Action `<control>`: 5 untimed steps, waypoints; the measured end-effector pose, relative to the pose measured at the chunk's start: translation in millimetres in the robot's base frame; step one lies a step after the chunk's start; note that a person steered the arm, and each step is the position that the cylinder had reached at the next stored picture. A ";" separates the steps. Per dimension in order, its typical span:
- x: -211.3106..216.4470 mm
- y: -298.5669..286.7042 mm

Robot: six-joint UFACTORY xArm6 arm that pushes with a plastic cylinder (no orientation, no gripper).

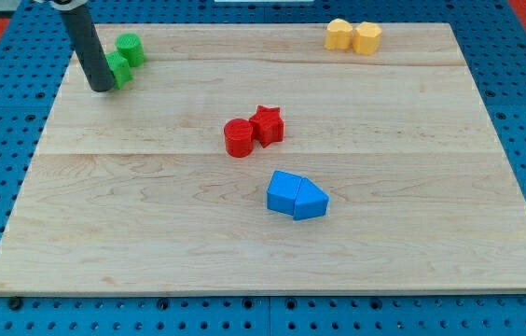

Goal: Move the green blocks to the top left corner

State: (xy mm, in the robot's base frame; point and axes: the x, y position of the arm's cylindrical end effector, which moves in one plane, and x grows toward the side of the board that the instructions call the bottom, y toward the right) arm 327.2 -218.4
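Contact is what matters at this moment: the rod's tip [101,88] stands pressed against the view's left flank of the lower green block [118,70], so that this block lies just to the view's right of the tip and a little toward the view's top; the rod hides part of the block's left side, and its shape cannot be made out fully; the arm carries no jaws at all, only the straight dark rod, so there is nothing to open or close, and the tip merely bears sideways on whatever it meets; the second green block [131,48], rounded like a short cylinder, sits just beyond the first, toward the view's top and right, the two touching or very nearly so; both already lie near the top left corner of the wooden board [151,233]; the task therefore looks close to done, with only a small correction left, if any; the pair's long axis runs diagonally from lower left to upper right, and the tip stands at its lower left end; a push along that line would likely carry the blocks away from the corner, so the tip would probably do better to come round to their right side; the red cylinder [239,138] and red star [267,124], the two blue blocks [296,195] and the two yellow blocks [353,36] lie well apart from the tip
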 end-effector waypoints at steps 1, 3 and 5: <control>0.0 0.4; -42.8 -24.5; -67.1 17.8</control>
State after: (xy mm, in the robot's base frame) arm 260.1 -200.6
